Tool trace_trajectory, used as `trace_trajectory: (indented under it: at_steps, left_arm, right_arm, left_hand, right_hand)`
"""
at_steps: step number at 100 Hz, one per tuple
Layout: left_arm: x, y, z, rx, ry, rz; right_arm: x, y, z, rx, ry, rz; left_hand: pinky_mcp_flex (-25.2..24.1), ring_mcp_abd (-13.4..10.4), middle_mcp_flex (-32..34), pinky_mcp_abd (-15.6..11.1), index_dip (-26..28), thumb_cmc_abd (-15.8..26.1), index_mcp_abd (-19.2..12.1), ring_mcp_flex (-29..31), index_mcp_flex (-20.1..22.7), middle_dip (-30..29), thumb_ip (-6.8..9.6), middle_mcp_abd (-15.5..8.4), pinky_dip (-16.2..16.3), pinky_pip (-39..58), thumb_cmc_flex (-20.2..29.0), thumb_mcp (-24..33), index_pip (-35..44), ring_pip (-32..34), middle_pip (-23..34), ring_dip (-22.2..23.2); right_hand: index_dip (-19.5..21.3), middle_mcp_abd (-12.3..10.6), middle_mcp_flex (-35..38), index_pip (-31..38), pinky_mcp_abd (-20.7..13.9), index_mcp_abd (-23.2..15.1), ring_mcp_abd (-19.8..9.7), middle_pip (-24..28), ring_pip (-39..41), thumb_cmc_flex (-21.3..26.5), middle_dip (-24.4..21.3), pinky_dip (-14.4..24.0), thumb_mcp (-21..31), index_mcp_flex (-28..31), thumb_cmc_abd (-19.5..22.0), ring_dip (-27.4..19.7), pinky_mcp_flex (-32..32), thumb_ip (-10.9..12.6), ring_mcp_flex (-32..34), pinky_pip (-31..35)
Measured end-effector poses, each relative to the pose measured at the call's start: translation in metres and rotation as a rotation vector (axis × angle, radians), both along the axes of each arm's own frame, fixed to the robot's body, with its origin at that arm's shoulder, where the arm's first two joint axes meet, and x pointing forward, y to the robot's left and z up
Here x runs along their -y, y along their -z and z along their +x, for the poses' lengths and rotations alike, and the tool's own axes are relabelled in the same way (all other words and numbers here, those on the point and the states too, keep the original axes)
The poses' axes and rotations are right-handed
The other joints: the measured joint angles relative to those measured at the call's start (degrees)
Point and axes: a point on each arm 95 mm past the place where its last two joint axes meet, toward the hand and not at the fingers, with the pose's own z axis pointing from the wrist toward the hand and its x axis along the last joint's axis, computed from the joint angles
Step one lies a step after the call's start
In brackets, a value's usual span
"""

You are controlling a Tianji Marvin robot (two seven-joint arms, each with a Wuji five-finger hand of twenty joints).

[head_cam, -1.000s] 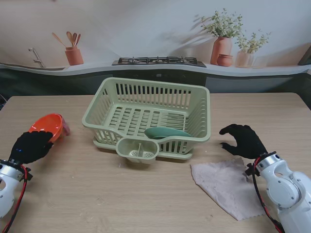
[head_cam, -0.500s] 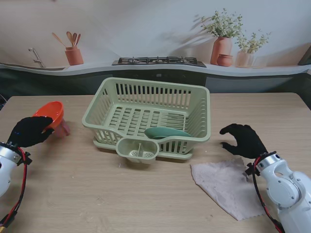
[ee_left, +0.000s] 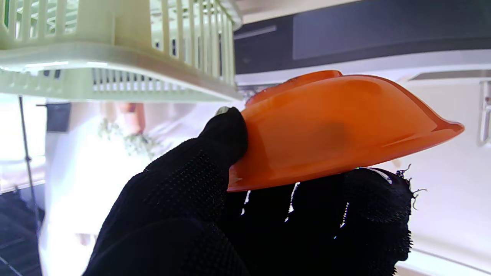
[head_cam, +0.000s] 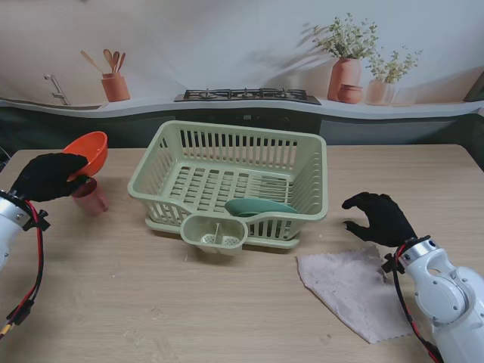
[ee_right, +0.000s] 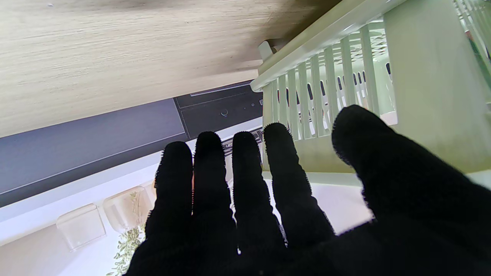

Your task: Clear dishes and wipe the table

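Left robot hand [head_cam: 47,177] clutching raised orange bowl [head_cam: 88,150]

Mock kitchen, prob. a lab setup: pale wooden table [head_cam: 227,302] w/ a light green slatted plastic dish rack [head_cam: 234,181], in front of a flat printed backdrop showing a black gas hob [head_cam: 248,95], a grey tap [head_cam: 54,88], a terracotta utensil pot [head_cam: 115,85] and terracotta plant pots [head_cam: 344,77].

One orange bowl [head_cam: 88,149], one pink cup [head_cam: 91,196], one dish rack [head_cam: 234,181], one green plate [head_cam: 259,206], perhaps, one cloth [head_cam: 355,289].
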Motion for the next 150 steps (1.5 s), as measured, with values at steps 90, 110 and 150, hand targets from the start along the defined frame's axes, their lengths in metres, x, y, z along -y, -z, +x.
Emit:
trace_trajectory:
  at_steps: [90,110,150]
  left_arm:
    - [0.061,-0.048,0.026,-0.087,0.184,-0.009]
    - [0.084,-0.057,0.038,-0.122,0.211,-0.017]
    - [0.138,-0.068,0.065,-0.224,0.283,-0.008]
  right_arm:
    - [0.001,0.0,0.0,0.002,0.003,0.002]
    - [0.002,0.0,0.0,0.005,0.007,0.006]
    - [0.005,0.0,0.0,0.014,0.009,0.011]
  left_hand:
    - [-0.2,0.2,0.0,0.0,0.0,0.0,0.0,0.0,0.0,0.0,-0.01,0.0,0.0,0.0,0.0,0.0,0.0,0.1,0.1,0.0]
    - [-0.2,0.3,0.0,0.0,0.0,0.0,0.0,0.0,0.0,0.0,-0.01,0.0,0.0,0.0,0.0,0.0,0.0,0.1,0.2,0.0]
    - [-0.2,0.3,0.0,0.0,-0.2,0.0,0.0,0.0,0.0,0.0,-0.01,0.0,0.0,0.0,0.0,0.0,0.0,0.1,0.2,0.0]
  right_hand:
    - [0.0,0.0,0.0,0.0,0.0,0.0,0.0,0.0,0.0,0.0,0.0,0.0,0.0,0.0,0.0,0.0,0.0,0.0,0.0,0.0]
    - [0.0,0.0,0.0,0.0,0.0,0.0,0.0,0.0,0.0,0.0,0.0,0.0,0.0,0.0,0.0,0.0,0.0,0.0,0.0,0.0]
    - [0.0,0.0,0.0,0.0,0.0,0.0,0.0,0.0,0.0,0.0,0.0,0.0,0.0,0.0,0.0,0.0,0.0,0.0,0.0,0.0]
